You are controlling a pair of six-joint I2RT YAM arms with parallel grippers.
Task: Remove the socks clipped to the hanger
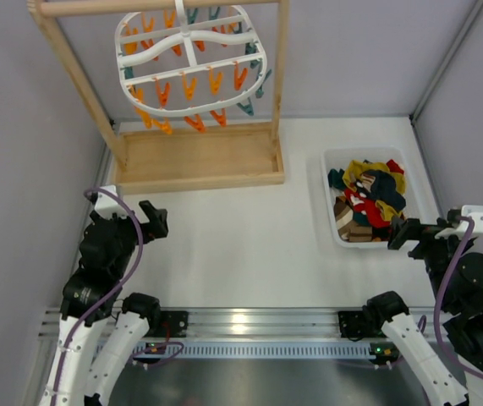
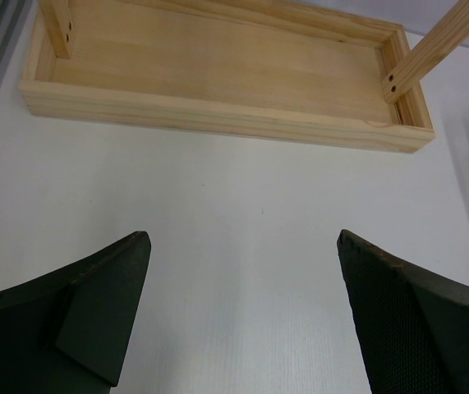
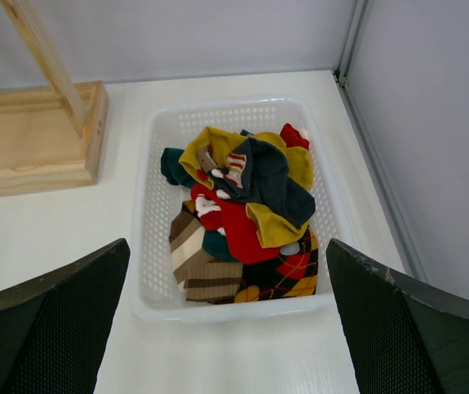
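The hanger [image 1: 192, 63] is hanging bare near the surface's [image 1: 249, 228] far-left corner, the socks [image 3: 246, 209] are lying in a basket [image 3: 146, 205] by the right edge, and the left hand [image 2: 242, 271] and right hand [image 3: 227, 271] are gaping empty, so probably nothing is remaining to unclip.

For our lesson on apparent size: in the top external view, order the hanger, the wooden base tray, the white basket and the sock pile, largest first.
1-2. hanger and wooden base tray: they look alike in spread, and the hanger hangs nearer the camera, so unranked.
3. white basket.
4. sock pile.
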